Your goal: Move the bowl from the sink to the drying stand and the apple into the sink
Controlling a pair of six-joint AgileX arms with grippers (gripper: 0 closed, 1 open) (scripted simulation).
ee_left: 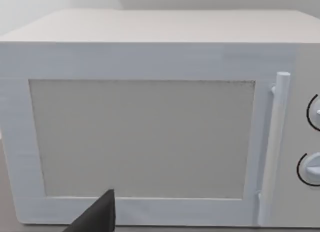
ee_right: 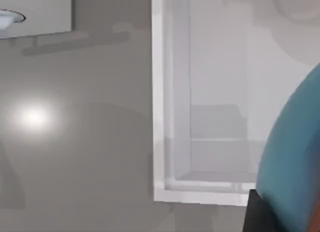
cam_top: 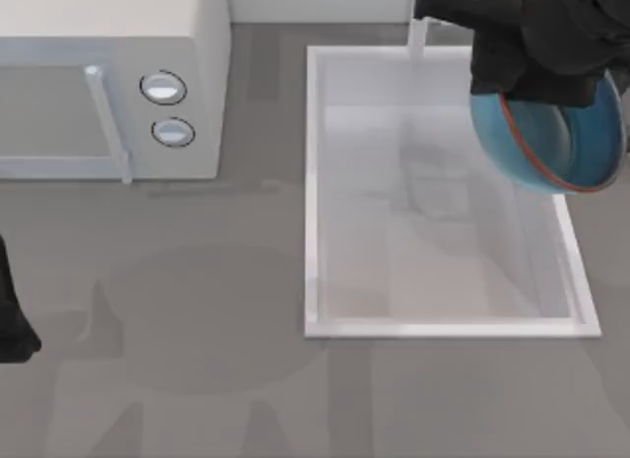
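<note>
Right gripper (cam_top: 536, 84): jaws closed on the far rim of the bowl (cam_top: 556, 143), bowl held tilted, clear of the basin floor, above the sink's far right corner and overhanging its right rim. Inner face of bowl turned toward the top view's lower right, thin red rim line visible along its edge. In the right wrist view, blue wall of the bowl (ee_right: 295, 157) close against a dark finger (ee_right: 257, 214).

Left gripper (cam_top: 12, 315): parked at the left edge of the surface, near side, well apart from the sink. Opening of its jaws cannot be told; one dark fingertip (ee_left: 97, 214) visible in the left wrist view, facing the microwave door.

Count: one bowl, one sink (cam_top: 313, 192), one tap post (cam_top: 417, 34), one microwave (cam_top: 108, 44) with two round knobs (cam_top: 163, 88), one door handle (cam_top: 108, 123).

Sink: right half of the surface, long side running far to near, raised white rim on all sides, tap post at the far rim just beside the right arm. Basin floor bare.

Microwave: far left corner of the surface, door and knobs facing the near edge, right wall near the sink's left rim with a narrow strip of surface between.

Open room: broad bare grey surface (cam_top: 197, 330) across the near half, from the left edge to the sink's left rim, and a band along the near edge in front of the sink.
</note>
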